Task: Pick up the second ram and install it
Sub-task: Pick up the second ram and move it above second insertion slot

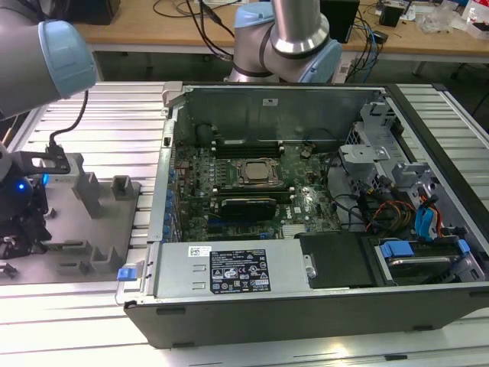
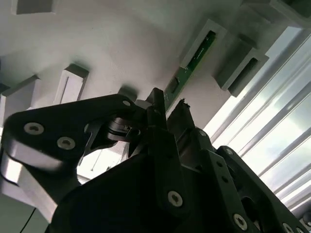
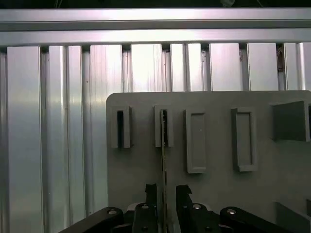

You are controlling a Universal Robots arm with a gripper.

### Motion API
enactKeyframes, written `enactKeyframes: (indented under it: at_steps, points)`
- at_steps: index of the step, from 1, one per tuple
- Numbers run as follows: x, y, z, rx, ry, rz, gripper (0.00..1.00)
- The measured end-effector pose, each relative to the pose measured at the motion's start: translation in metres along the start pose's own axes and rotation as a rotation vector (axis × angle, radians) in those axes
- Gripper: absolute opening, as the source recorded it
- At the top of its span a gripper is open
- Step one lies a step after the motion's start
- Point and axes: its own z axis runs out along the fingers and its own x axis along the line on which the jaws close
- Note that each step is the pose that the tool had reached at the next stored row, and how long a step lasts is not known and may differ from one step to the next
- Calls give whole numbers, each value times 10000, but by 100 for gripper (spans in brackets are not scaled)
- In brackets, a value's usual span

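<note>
Fingers (image 3: 151,201) open astride the second ram (image 2: 174,82), edge-up, its length running between them

Open computer case (image 1: 306,260) sits mid-table (image 1: 114,122), motherboard (image 1: 252,183) bared. Near the table's edge at the exterior view's left, a grey fixture plate (image 1: 99,237); the gripper (image 1: 19,218) hangs low over its outer edge
</note>
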Motion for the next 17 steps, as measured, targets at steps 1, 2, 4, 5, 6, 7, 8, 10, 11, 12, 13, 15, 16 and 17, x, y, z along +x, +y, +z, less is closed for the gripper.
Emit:
enactKeyframes:
  at_steps: [1,2,4,5,6,7,8,10,11,12,13,15,16,17]
  points:
    - [4,4,20,-1,-7,-19,30]
    - [5,5,24,-3,-8,-18,30]
    - [8,1,110,-8,-70,-22,14]
    - [7,2,106,0,-52,-20,14]
    - [3,0,86,18,-72,-21,14]
    - [3,3,38,13,-65,-22,14]
    - [3,7,0,-2,-53,-20,14]
    - [3,6,-9,0,-54,-22,14]
    - [4,7,-16,-3,-52,-21,14]
    - [3,8,-27,-4,-51,-22,14]
    - [3,8,-36,-4,-51,-21,14]
    - [2,10,-64,-3,-51,-21,14]
    - [2,10,-82,-4,-50,-21,14]
    - [1,11,-98,-4,-51,-21,14]
